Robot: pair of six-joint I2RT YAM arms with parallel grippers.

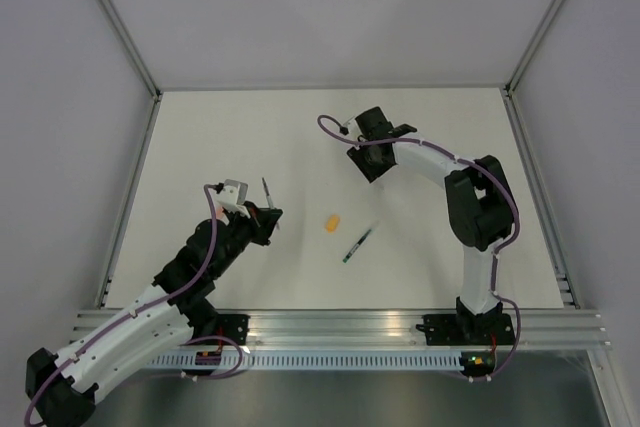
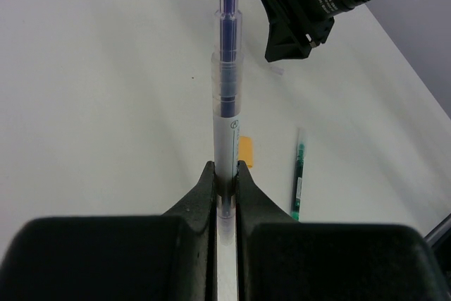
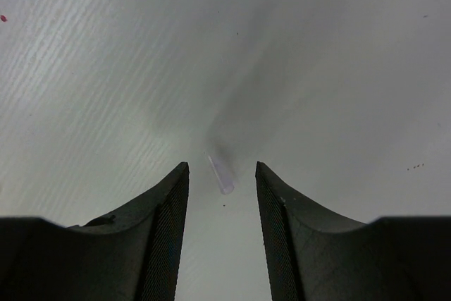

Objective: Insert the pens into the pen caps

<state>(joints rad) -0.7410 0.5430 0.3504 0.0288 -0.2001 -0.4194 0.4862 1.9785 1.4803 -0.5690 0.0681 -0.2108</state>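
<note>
While the left pincer (image 2: pixel 225 171) grips a pen (image 2: pixel 227 75), the right pincer (image 3: pixel 222 166) straddles a clear cap (image 3: pixel 221 175).

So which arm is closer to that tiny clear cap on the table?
Right. The right tool hangs over the clear cap, straddling it without touching. The left tool is well off to the side, gripping a blue-tipped pen.
</note>
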